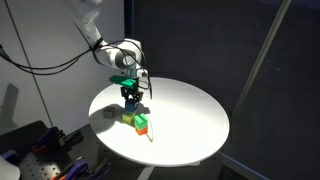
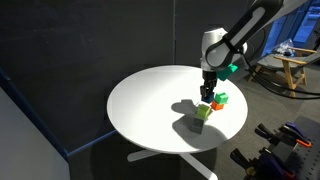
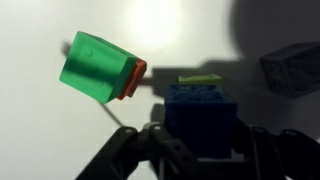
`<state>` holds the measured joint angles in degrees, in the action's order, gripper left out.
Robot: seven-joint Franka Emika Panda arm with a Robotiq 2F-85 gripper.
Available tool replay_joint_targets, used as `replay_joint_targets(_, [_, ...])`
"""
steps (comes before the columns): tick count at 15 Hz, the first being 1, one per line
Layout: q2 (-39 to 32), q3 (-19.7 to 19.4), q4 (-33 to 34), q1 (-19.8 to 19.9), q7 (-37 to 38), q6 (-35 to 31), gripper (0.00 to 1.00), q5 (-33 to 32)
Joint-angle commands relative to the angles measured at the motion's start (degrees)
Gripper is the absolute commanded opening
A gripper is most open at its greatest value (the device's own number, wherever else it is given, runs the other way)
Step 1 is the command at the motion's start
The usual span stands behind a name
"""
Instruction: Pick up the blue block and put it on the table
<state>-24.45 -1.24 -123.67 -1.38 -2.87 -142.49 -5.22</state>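
The blue block (image 3: 203, 110) sits between my gripper's (image 3: 203, 140) two fingers, which are shut on its sides. In both exterior views the gripper (image 1: 130, 93) (image 2: 205, 92) holds it just over a yellow-green cube (image 1: 128, 117) (image 2: 203, 113). I cannot tell whether the two touch. Only a sliver of the yellow-green cube (image 3: 200, 78) shows past the blue block in the wrist view. The round white table (image 1: 190, 110) (image 2: 150, 100) (image 3: 40, 130) lies under it all.
A green cube (image 3: 98, 67) (image 1: 142, 124) (image 2: 220, 99) rests on an orange block (image 3: 137, 78) beside the yellow-green cube. A dark cube-like shape (image 3: 290, 68) shows at the wrist view's right edge. Dark walls stand on some sides of the table.
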Motion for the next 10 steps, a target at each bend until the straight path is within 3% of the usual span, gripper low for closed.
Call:
replay_joint_targets(1, [-2.4, 0.0, 4.8, -0.1, 0.0, 3.1, 0.26, -1.1])
replay_joint_targets(10, [-7.7, -1.8, 10.9, 0.0, 2.5, 3.7, 0.26, -0.8])
